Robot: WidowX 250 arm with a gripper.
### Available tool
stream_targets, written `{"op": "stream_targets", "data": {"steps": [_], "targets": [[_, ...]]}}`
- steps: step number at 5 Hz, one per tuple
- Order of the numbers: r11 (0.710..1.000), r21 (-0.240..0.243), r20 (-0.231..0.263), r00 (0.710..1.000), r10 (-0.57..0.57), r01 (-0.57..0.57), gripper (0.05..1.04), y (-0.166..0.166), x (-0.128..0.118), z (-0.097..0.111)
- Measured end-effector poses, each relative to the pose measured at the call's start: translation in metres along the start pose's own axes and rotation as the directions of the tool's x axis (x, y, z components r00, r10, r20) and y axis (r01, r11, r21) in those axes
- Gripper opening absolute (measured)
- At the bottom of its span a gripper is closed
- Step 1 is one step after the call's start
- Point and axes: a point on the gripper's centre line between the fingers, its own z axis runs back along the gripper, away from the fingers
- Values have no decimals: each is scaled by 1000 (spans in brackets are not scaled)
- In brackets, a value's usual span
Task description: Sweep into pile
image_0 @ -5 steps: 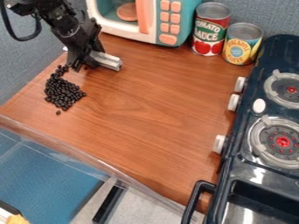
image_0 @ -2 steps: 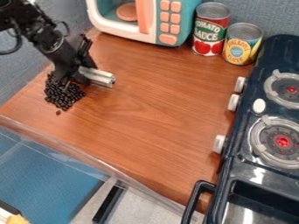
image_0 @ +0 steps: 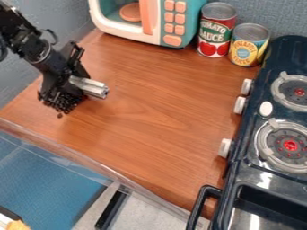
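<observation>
Black beans [image_0: 63,104], as they look to be, are the things you're gathering, and in the camera view you have them on the wooden counter [image_0: 146,130], well over to the left. They sit in a small cluster just below and partly behind the gripper [image_0: 66,90], which hides much of the heap from you. One stray bean [image_0: 60,115] lies just beyond the cluster's lower edge. Your jaws look narrowed onto a silver tube [image_0: 90,87], which sticks out to the right, at a slant; exactly where they bear on it you can't make out.

Expect the beans to be light, hard and dry, quick to skitter on the smooth wood. There's no single good place to take hold of them, so don't pinch; work them as a loose mass, with low, slow strokes from the outside in. They're unlikely to crush under a gentle sweep, but one caught under a hard edge could shoot away. The tube looks stiff and smooth, perhaps slippery, so a firm hold near its middle should resist twisting best when you push.

The cluster is already fairly compact, so you seem to be well into the gathering. Your next stroke probably wants to nudge the stray inward, without driving beans toward the counter's clear front rim [image_0: 90,158].
</observation>
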Motion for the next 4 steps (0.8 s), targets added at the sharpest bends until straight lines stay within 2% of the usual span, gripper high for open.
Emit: {"op": "stream_targets", "data": {"steps": [1,2,3,4], "targets": [[1000,-6,-10,1000,-21,21,390,-2,-2,0],[998,-38,-22,998,-56,55,390,-19,-8,0],[990,-71,-47,991,-125,122,389,-41,-32,8],[972,-63,-68,970,-232,228,389,-55,-69,3]]}}
